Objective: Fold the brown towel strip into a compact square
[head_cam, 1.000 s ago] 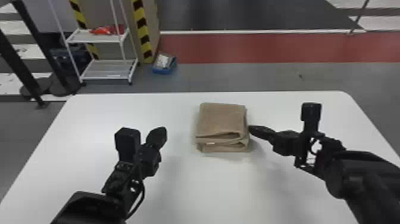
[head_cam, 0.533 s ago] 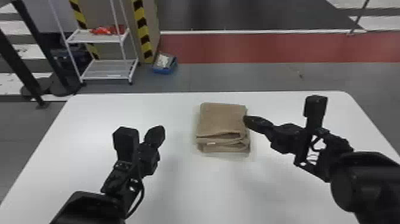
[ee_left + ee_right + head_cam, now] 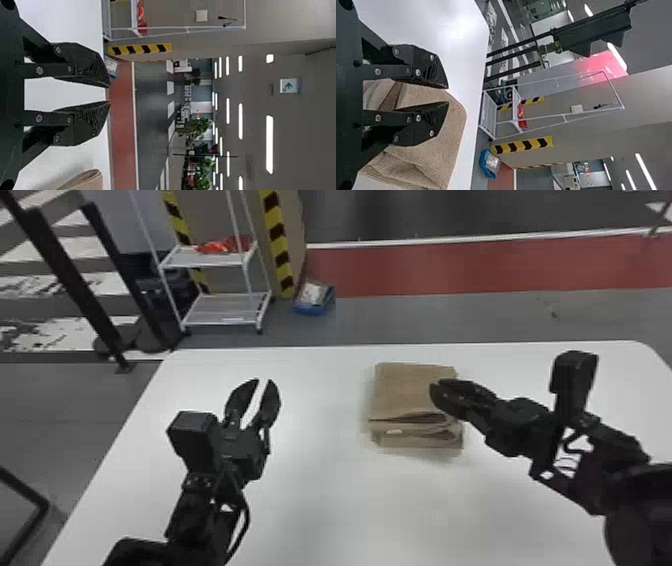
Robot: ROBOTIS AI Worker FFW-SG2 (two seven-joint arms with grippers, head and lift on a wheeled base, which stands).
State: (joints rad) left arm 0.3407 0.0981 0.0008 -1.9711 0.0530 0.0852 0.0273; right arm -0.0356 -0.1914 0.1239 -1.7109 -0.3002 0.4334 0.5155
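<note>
- Brown towel (image 3: 407, 390): folded stack, lies flat on the worktop (image 3: 310, 510), loose layer ends on the side facing me; close to square, no clear long axis.
- Key relation: right gripper (image 3: 448, 95) is the nearer one by far. Its jaws point leftward across the towel's right side; most of the stack lies to their left, part behind them in my head view. Contact or above it, can't tell.
- Right jaws: parted, moderate gap, nothing gripped; towel seen past the gap.
- Left gripper (image 3: 109, 94): jaws parted too, empty, over the worktop; towel well apart, off to their right.
- Step, my read: nearly done, shape already compact. Right looks to be lifting away from that side; a low sweep could drag the top layer off square.
- Vs earlier frames: right jaws have gone from beside the stack's edge to overlapping it. Left jaws sit farther from the towel, gap between them now visible in head view. Worktop and background shifted rightward in that view; towel keeps its folds.
</note>
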